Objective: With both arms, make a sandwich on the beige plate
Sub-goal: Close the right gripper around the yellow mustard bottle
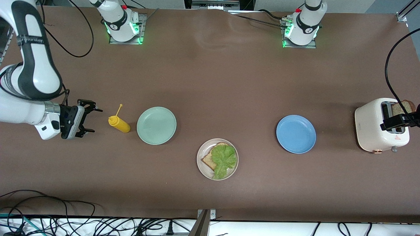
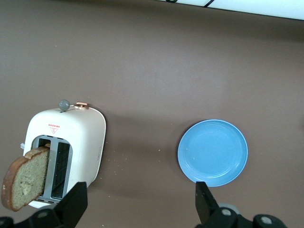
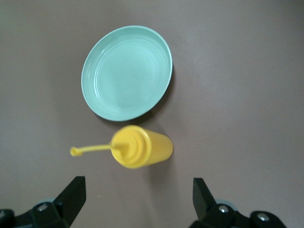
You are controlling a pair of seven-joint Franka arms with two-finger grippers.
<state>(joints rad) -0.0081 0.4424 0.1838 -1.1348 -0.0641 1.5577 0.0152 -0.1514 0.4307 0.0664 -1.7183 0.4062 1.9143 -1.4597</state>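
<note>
The beige plate [image 1: 204, 168] lies near the front edge of the table at its middle. On it is one slice of brown bread [image 1: 208, 160] with a ruffled lettuce leaf [image 1: 224, 158] on top. A second bread slice [image 1: 404, 106] [image 2: 23, 180] sticks up out of the white toaster [image 1: 370, 126] [image 2: 80, 137] at the left arm's end of the table. My left gripper [image 2: 137, 206] hangs open and empty over the toaster's edge, and one of its fingers [image 1: 395, 123] shows in the front view. My right gripper [image 1: 93, 120] [image 3: 137, 199] is open and empty beside the yellow bottle.
A yellow squeeze bottle [image 1: 119, 124] [image 3: 142, 147] stands next to a mint green plate [image 1: 156, 125] [image 3: 126, 71] toward the right arm's end. A blue plate [image 1: 296, 133] [image 2: 213, 152] lies between the beige plate and the toaster. Cables run along the front edge.
</note>
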